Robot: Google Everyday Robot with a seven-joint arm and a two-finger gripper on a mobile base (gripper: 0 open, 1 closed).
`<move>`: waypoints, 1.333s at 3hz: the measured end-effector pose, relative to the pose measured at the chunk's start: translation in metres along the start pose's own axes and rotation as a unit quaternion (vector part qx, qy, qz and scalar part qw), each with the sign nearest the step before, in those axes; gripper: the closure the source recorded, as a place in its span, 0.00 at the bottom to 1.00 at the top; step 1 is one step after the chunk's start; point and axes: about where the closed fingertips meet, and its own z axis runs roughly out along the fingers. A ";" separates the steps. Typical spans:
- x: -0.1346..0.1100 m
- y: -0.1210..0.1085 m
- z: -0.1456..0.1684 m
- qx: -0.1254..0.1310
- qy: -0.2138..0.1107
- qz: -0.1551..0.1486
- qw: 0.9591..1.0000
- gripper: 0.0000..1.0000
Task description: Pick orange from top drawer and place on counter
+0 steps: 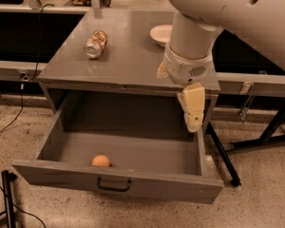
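Note:
The orange (101, 161) lies on the floor of the open top drawer (180, 186), near its front left, just behind the front panel with the dark handle (114, 185). My gripper (194, 112) hangs pointing down over the drawer's right side, just below the front edge of the counter (128, 58). It is well to the right of the orange and above it, with nothing seen in it. The bulky white arm (228, 8) covers the counter's right part.
A silvery-gold can (95, 43) lies on its side at the counter's left. A white bowl (161, 33) sits at the back right, partly behind the arm. Black stand legs (223, 156) run along the floor right of the cabinet. Cables (7, 194) lie at the front left.

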 end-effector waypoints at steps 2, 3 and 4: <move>-0.060 -0.046 0.064 -0.003 -0.036 -0.171 0.985 0.00; -0.060 -0.046 0.067 -0.003 -0.037 -0.195 0.980 0.00; -0.060 -0.046 0.067 -0.003 -0.037 -0.195 0.980 0.00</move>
